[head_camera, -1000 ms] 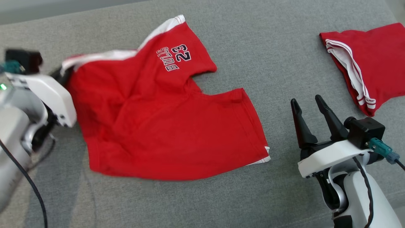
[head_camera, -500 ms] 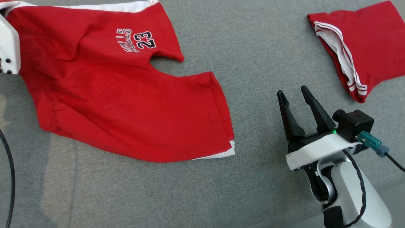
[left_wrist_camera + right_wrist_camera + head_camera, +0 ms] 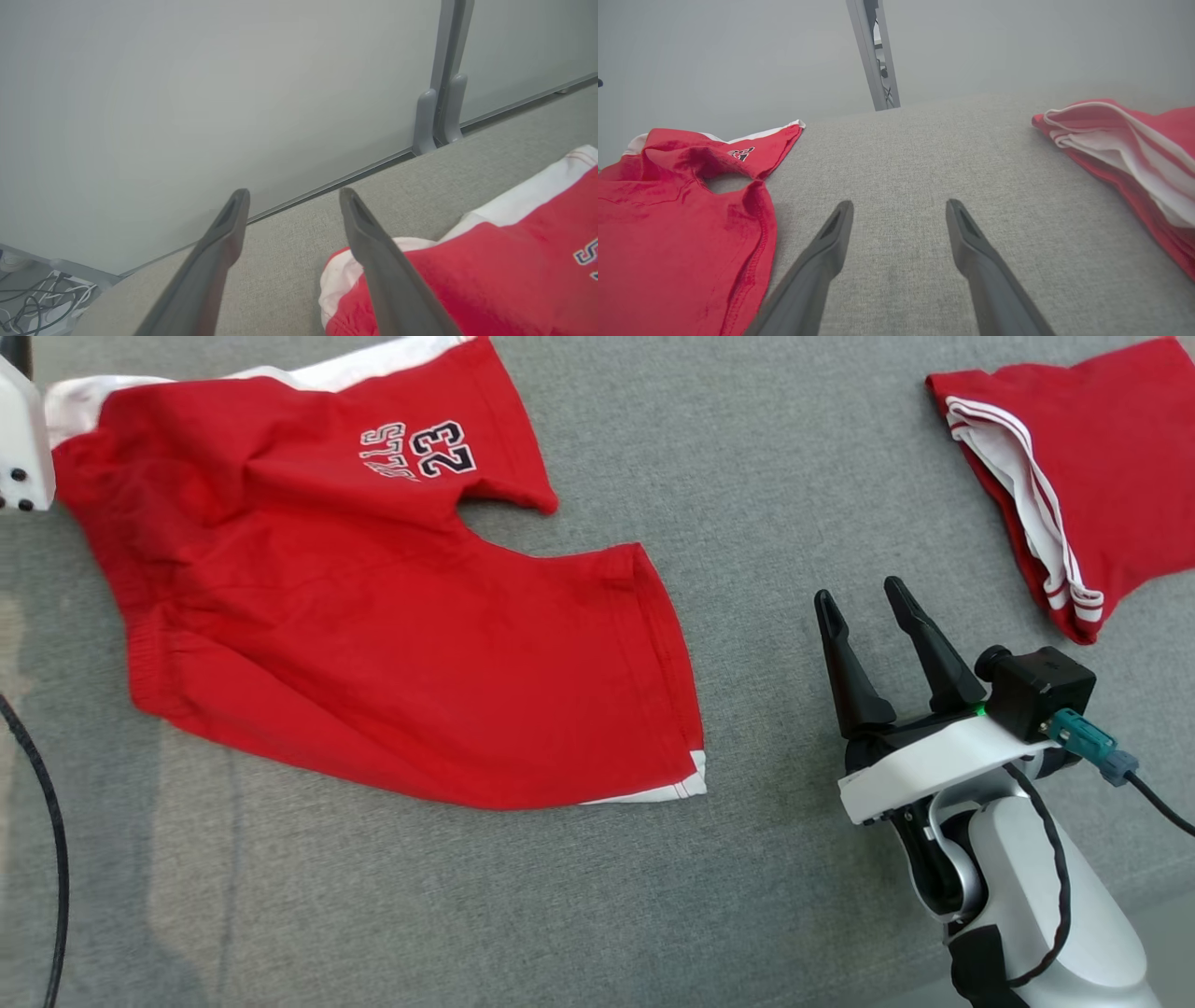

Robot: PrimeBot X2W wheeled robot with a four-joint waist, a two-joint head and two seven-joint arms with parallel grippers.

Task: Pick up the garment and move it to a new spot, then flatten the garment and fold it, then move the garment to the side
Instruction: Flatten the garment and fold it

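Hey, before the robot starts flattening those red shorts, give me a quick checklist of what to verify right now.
1. Left gripper open, nothing between its fingers: ok.
2. Right gripper open, over bare grey surface: ok.
3. Red shorts lying flat: not ok; creased, and a fold hides part of the lettering.
4. Shorts apart from the folded garment: ok.
5. Left gripper touching the shorts: cannot tell.

red shorts [image 3: 373,644] with white band, navy 23 print, red white-striped garment [image 3: 1111,448] at two o'clock, heathered grey surface [image 3: 766,457]
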